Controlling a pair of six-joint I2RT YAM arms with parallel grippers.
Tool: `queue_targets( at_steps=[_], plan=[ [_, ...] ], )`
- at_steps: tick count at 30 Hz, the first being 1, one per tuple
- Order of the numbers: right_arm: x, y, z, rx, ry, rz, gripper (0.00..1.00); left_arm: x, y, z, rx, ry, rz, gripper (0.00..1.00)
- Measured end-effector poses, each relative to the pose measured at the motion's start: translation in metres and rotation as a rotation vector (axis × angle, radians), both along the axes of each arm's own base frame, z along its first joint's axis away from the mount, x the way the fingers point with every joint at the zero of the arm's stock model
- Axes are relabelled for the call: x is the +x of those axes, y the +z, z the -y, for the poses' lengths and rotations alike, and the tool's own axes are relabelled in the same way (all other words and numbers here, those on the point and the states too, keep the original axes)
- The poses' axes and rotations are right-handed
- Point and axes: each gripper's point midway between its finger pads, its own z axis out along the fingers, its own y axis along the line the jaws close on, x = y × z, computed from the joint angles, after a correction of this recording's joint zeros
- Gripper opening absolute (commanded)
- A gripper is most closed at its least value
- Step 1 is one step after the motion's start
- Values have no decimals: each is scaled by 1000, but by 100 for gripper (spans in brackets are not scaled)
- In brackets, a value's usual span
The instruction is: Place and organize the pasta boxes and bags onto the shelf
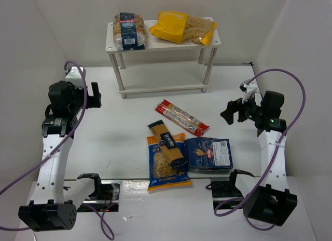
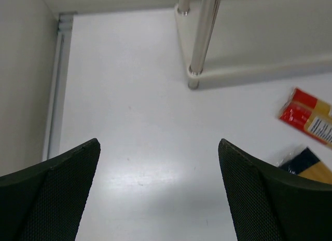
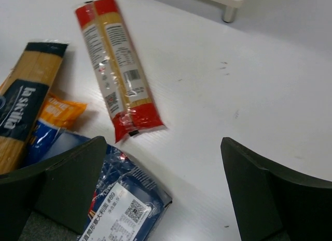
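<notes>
Two packs lie on the shelf (image 1: 155, 48), top board: clear bag (image 1: 129, 30) at left end, big yellow bag (image 1: 181, 27) at right. Four wait mid table (image 1: 129, 121). Wide & empty: left gripper (image 2: 158, 147), right gripper (image 3: 161, 142). I'd pinch long red-clear packet (image 1: 182, 118) across its thin side; it lies free. On blue-orange bag (image 1: 166, 171) sits long yellow box (image 1: 167, 142), flat dark blue pack (image 1: 208, 154) beside.

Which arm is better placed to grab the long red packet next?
Right. The right gripper, open, sits near the long red packet, seen just ahead in its wrist view; the left gripper is farther, by the shelf leg.
</notes>
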Motion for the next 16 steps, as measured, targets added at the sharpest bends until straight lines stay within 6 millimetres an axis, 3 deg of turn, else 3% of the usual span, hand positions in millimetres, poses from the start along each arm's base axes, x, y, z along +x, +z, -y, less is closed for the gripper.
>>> queue_targets(
  at_steps=[3, 5, 9, 16],
  plan=[
    [6, -3, 17, -23, -119, -24, 100, -13, -38, -2, -2, 11, -99, 100],
    [8, -7, 28, -41, -197, -46, 100, -20, -52, -2, -5, 8, -147, 100],
    [9, -16, 48, -69, -330, -88, 100, -28, -56, -4, 4, -5, -168, 100],
    [8, -24, 65, -90, -444, -113, 100, -38, -72, -19, 8, 26, -212, 100]
  ],
)
